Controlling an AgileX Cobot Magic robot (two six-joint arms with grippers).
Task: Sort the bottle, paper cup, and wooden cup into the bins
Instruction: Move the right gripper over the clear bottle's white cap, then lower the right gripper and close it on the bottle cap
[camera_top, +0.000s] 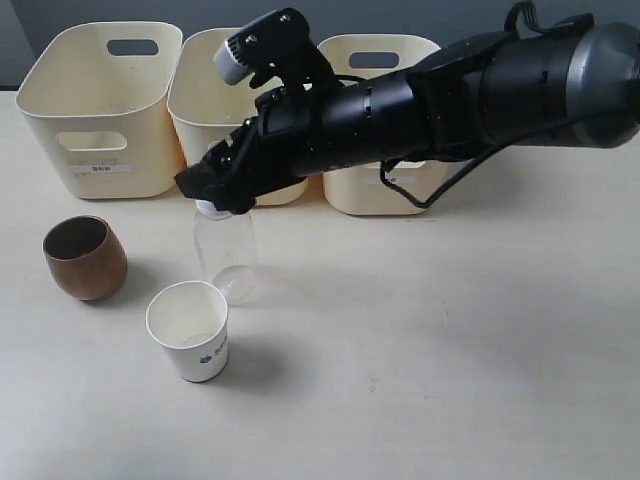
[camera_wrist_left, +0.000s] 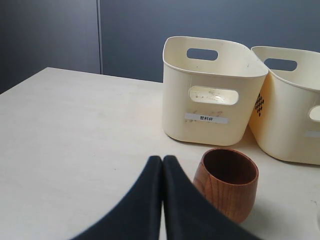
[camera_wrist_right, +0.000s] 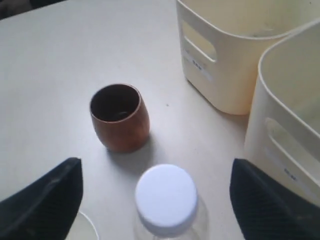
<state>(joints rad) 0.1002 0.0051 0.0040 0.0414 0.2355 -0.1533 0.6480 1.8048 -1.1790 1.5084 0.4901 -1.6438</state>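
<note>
The clear bottle (camera_top: 226, 255) stands upright on the table, its white cap (camera_wrist_right: 166, 196) directly beneath my right gripper (camera_top: 218, 195). That gripper (camera_wrist_right: 156, 172) is open, one finger on each side of the cap and well apart from it. The brown wooden cup (camera_top: 85, 257) stands left of the bottle, and shows too as the wooden cup (camera_wrist_right: 120, 117) and the wooden cup (camera_wrist_left: 227, 182). In front sits the white paper cup (camera_top: 189, 330) with its blue logo. My left gripper (camera_wrist_left: 163, 161) is shut and empty, well back from the wooden cup. Three cream bins (camera_top: 105, 100) line the back.
The middle bin (camera_top: 210, 85) and right bin (camera_top: 375, 190) are partly hidden behind my right arm (camera_top: 450, 95), which stretches across from the right. In the left wrist view the leftmost bin (camera_wrist_left: 212, 92) stands behind the wooden cup, with a second bin (camera_wrist_left: 295, 105) beside it.
</note>
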